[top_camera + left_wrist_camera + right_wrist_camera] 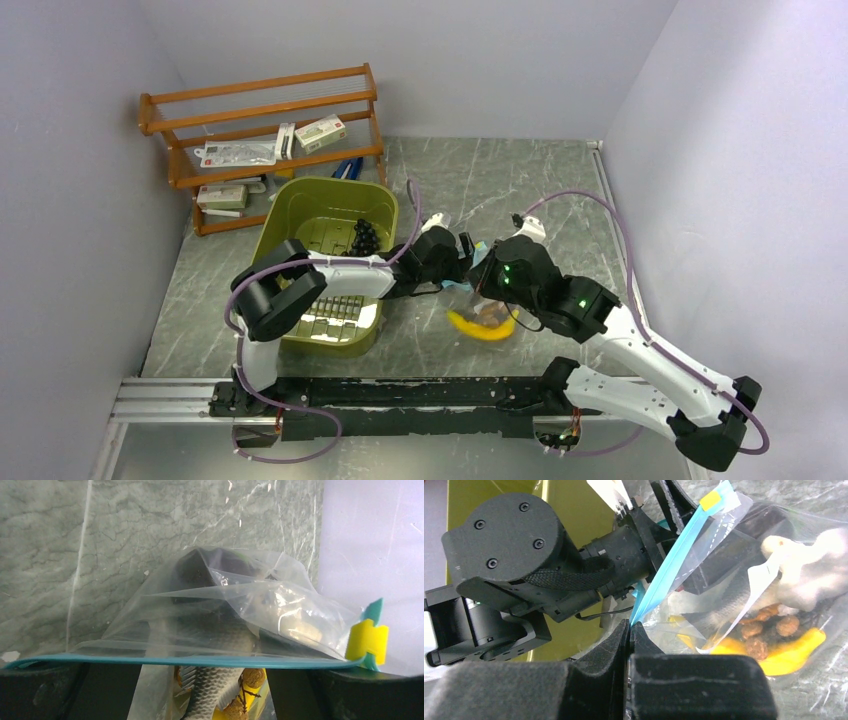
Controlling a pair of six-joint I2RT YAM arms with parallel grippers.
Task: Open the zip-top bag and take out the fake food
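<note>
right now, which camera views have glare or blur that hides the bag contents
left wrist view: white glare streaks run across the zip-top bag, and the fish shows hazily through the film above the blue strip but clearly below it; right wrist view: the right tool up close is soft and the mushroom is blown out white; top external view: bright hotspot inside the green bin, bag small between the arms

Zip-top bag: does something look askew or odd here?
Yes. The zip-top bag is tilted: the right claw pinches one end of its blue strip, which slants steeply upward, and the fake food is heaped in the lower part.
</note>
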